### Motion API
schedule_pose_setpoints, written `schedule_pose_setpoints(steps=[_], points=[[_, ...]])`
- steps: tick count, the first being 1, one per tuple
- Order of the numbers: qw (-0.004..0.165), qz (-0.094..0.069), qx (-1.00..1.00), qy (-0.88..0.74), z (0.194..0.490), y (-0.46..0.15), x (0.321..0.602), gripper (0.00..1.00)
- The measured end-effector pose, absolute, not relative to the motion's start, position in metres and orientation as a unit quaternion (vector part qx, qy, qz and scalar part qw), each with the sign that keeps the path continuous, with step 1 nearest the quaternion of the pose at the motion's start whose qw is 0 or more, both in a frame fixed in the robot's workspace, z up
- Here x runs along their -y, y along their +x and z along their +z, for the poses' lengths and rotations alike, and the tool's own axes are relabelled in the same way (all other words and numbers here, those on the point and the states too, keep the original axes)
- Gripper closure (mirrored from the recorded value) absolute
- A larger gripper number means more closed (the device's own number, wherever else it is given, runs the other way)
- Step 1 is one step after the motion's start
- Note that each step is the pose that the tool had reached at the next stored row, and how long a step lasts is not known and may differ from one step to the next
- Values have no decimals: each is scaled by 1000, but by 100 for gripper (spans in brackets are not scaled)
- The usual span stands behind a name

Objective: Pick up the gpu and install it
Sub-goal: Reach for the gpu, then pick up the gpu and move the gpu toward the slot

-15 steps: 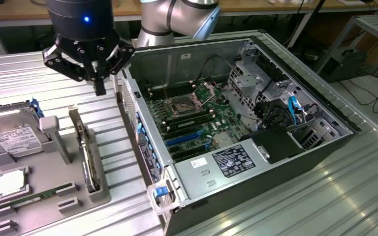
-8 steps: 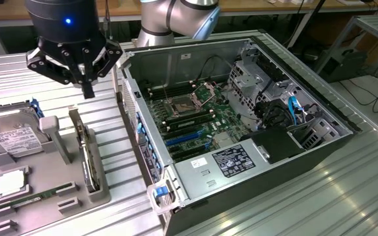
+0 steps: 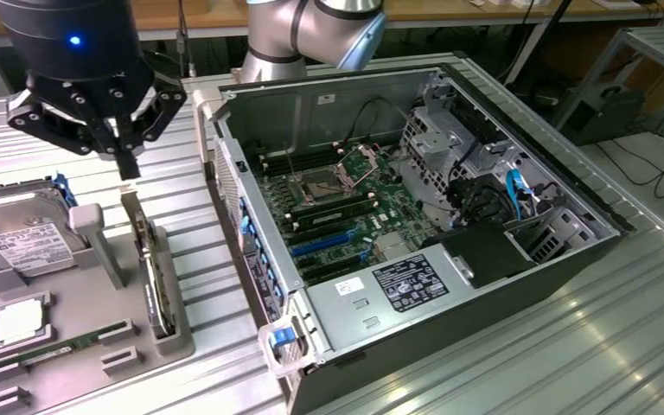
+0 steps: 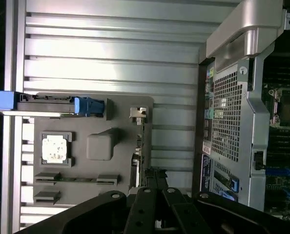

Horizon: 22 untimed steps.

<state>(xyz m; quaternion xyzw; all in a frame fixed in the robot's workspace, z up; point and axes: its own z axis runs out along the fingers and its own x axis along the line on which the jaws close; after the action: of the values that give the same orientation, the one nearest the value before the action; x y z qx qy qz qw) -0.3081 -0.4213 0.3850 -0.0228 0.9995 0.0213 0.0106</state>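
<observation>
The gpu [image 3: 155, 275] stands on edge in a slot of the grey parts tray [image 3: 79, 298], a thin dark card with a pale metal bracket at its far end. My gripper [image 3: 128, 166] hangs above the near end, apart from the card, shut with nothing in it. In the wrist view the gpu [image 4: 138, 146] appears edge-on with its bracket uppermost, and my gripper [image 4: 155, 181] hovers over its near end. The open computer case [image 3: 309, 104] lies to the exterior view's right, its motherboard and blue expansion slots [image 3: 326, 246] exposed.
The tray also carries a silver hard drive [image 3: 27, 242] with blue clips, a processor chip [image 3: 18, 322] and a green memory stick [image 3: 61, 347]. A grey post [image 3: 101, 246] rises beside the gpu. The case's side wall [image 3: 234, 199] stands between tray and motherboard.
</observation>
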Motion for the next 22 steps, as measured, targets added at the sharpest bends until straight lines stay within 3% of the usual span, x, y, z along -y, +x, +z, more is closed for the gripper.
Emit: schedule_pose_setpoints(steps=[12,22], points=[[11,21,-999,-23,385,-332,444,89],[11,21,-999,-23,385,-332,444,89]])
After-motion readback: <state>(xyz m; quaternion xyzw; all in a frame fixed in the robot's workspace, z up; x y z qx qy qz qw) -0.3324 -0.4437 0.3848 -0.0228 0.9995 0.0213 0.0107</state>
